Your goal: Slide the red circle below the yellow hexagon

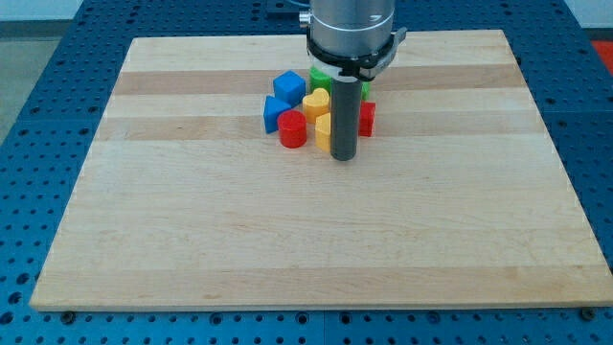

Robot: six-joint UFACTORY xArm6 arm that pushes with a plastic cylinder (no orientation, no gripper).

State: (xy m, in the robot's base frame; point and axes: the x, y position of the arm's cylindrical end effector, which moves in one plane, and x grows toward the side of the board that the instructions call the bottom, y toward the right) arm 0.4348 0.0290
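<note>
My tip [344,157] stands at four o'clock of the red circle [293,129], hiding most of the yellow hexagon [323,130]. A green block [320,79] is half hidden behind. I have no jaws, only the rod.

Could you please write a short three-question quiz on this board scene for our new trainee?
1. True or false: the red circle lies to the view's left of my tip.
2. Which colour is the heart-shaped block? A green, B yellow, C blue.
3. Fill in: the blocks are clustered near the view's ____ of the wooden board.

Key: 1 true; 2 B; 3 top.
</note>
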